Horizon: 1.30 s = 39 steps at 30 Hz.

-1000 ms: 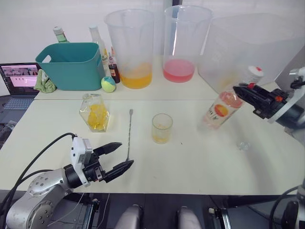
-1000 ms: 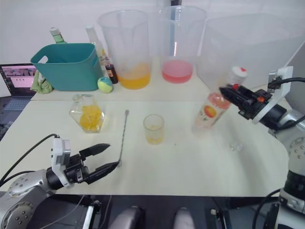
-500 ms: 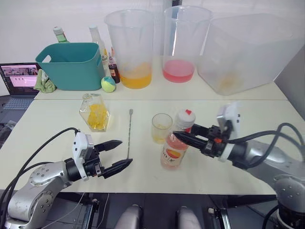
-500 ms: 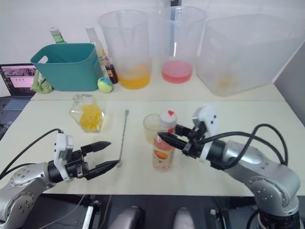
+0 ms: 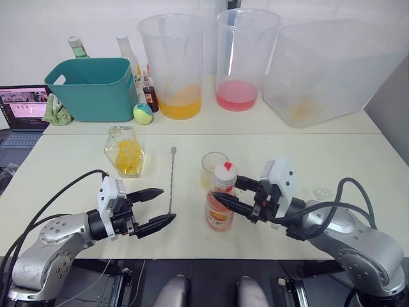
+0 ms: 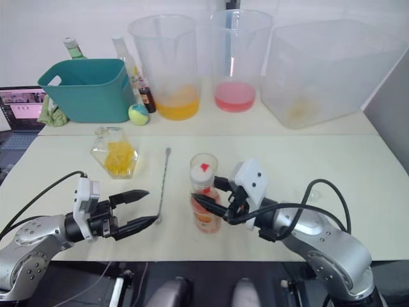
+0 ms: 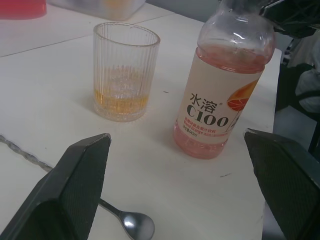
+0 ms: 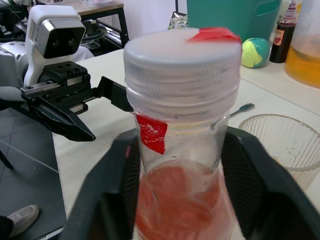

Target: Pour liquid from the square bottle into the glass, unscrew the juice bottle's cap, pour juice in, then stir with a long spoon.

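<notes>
The juice bottle [image 5: 221, 206], pink liquid inside, stands upright on the table right in front of the glass [image 5: 214, 167]. Its white cap [image 5: 224, 172] with a red mark is on. My right gripper [image 5: 223, 190] is opening around the juice bottle just below the cap, one finger on each side in the right wrist view [image 8: 182, 190]. The glass holds a little yellow liquid. The square bottle [image 5: 124, 151] stands to the left. The long spoon [image 5: 172, 179] lies between them, its bowl [image 7: 134, 225] between the fingers of my open left gripper [image 5: 167, 204].
A small clear stopper [image 5: 323, 192] lies on the table to the right. At the back stand a teal basket [image 5: 86, 86], two tall pitchers [image 5: 172, 64] [image 5: 246, 57], a large clear tub [image 5: 332, 70], slim bottles, a ball [image 5: 142, 113] and a laptop [image 5: 22, 105].
My right arm has swung the juice bottle in from the far right and stood it upright in front of the glass. The left gripper has hardly moved.
</notes>
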Each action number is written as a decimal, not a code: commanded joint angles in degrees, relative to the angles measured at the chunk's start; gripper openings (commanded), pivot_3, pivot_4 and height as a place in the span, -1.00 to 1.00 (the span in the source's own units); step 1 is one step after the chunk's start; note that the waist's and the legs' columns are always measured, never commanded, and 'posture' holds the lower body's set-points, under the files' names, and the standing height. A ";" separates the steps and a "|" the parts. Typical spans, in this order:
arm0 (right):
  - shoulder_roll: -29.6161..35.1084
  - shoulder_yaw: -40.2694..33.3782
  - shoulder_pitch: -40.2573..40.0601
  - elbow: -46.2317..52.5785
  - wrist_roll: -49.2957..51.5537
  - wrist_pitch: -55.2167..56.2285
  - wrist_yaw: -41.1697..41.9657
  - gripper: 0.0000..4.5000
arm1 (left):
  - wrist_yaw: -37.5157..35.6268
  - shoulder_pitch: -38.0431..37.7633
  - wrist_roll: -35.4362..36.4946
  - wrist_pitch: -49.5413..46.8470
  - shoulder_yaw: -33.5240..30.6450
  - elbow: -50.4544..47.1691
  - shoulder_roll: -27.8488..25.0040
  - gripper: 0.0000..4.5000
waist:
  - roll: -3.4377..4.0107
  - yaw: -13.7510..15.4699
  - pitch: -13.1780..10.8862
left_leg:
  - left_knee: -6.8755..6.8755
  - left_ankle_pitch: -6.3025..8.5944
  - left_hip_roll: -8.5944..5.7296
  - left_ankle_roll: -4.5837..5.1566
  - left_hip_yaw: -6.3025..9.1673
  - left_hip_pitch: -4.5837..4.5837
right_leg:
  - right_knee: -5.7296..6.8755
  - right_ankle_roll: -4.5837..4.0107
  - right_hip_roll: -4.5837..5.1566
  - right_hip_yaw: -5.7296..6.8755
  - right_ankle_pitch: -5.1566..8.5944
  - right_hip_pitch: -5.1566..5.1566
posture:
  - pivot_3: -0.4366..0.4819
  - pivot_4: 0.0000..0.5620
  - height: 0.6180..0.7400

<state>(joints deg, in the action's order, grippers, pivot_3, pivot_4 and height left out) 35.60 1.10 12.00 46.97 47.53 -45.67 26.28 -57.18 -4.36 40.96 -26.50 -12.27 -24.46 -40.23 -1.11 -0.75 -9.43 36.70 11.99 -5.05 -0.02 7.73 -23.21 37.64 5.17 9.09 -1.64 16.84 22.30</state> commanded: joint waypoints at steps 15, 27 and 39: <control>7.74 3.36 14.45 -20.63 -1.13 9.19 36.64 0.98 | -16.85 -1.45 7.57 1.89 -13.48 0.35 -10.73 1.00 | -0.05 -0.14 -0.04 | -0.03 0.00 0.02 0.00 -0.07 -0.02 | -0.06 0.00 -0.01 0.02 0.00 0.01 | -0.05 -0.47 0.83; 2.98 4.77 19.78 -27.73 -4.69 13.38 43.40 0.19 | -17.79 -5.76 8.55 0.32 -15.34 -2.78 -12.38 1.00 | -0.06 0.04 -0.05 | -0.04 0.04 0.12 -0.06 0.17 -0.04 | -0.03 -0.02 0.01 0.00 -0.01 0.07 | -0.05 -0.47 0.83; -3.81 -0.90 15.99 -10.96 -0.71 5.75 17.58 -0.31 | -16.61 -4.83 6.11 1.69 -12.72 -2.58 -10.90 1.00 | -0.05 -0.02 -0.05 | -0.13 0.05 0.11 -0.09 0.28 -0.14 | 0.03 -0.05 0.01 -0.07 -0.03 0.30 | -0.05 -0.47 0.83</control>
<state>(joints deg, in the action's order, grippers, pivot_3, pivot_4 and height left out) 32.66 3.40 27.94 29.94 44.62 -38.78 50.72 -74.10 -9.38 47.28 -25.99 -24.81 -26.14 -51.38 -1.16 -0.77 -9.48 36.55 12.04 -4.94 -0.12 8.00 -23.36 37.73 5.10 9.11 -1.76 16.80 22.67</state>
